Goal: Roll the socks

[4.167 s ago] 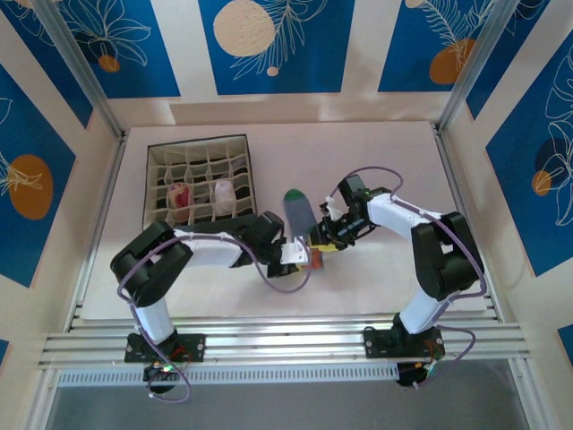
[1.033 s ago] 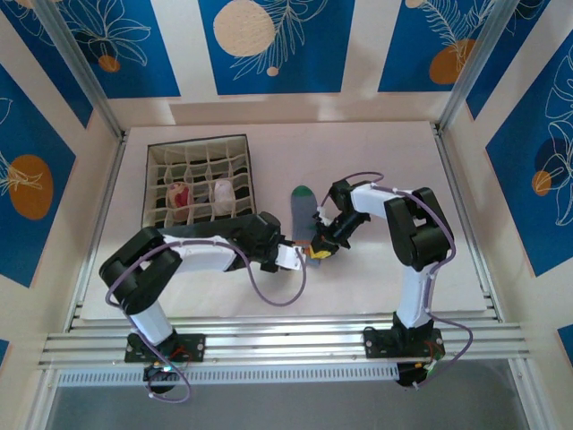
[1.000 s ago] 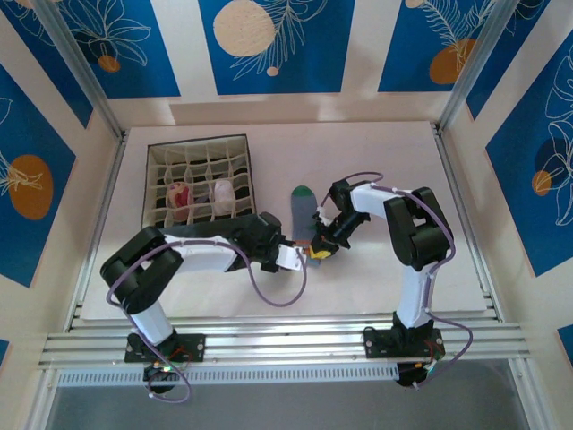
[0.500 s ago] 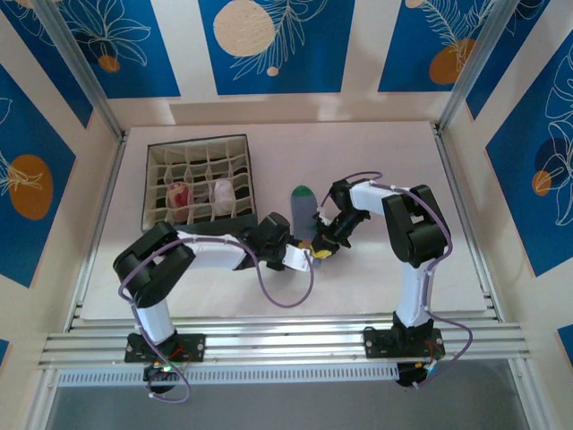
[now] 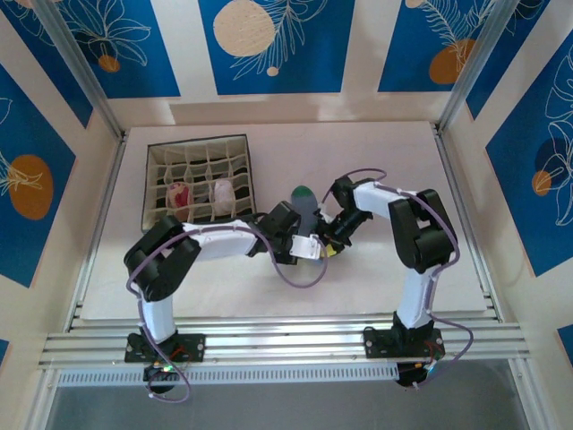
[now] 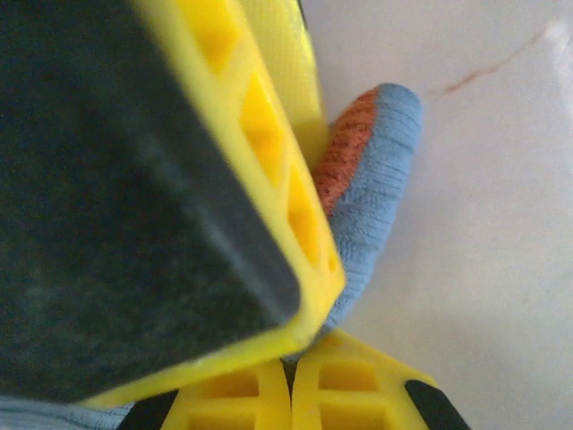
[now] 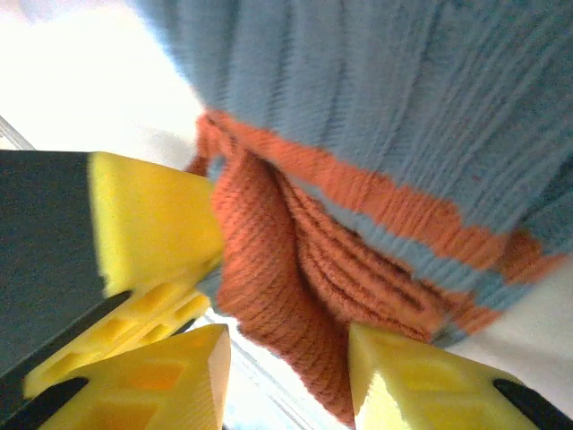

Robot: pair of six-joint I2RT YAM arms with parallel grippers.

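Table [image 5: 394, 152] with pale top, both arms reaching in to the middle of it

Box [image 5: 199, 141] with many small compartments sits back left on the table. Peach sock [image 5: 179, 195] and white sock [image 5: 222, 191] are in it, side by side in separate compartments, each bundled up, so those two look done

Grey-blue sock [image 5: 305, 204] lies on the table just right of the box, green toe [image 5: 303, 191] pointing away from the arm bases. The near end looks bunched up under the two grippers, the far end is flat

Left gripper [image 5: 313, 249] is at the sock's near end, coming in from the left. Its wrist view shows the yellow fingers pressed together with the sock's edge poking out beside them, so it's clamped on the fabric

Right gripper [image 7: 286, 376] is at the same end from the right, almost touching the left one. Fingers stand partly apart, a narrow gap, with the orange cuff [image 7: 269, 269] hanging between the tips. They don't look pinched on it, can't be sure

Step in hand: rolling the third sock from the cuff towards the toe, early on, most of the length unrolled. It looks like a regrip, left holding the roll while right lets go

Next move needs right to take a fresh bite on the rolled cuff and turn it over towards the toe while left keeps the bundle from springing open
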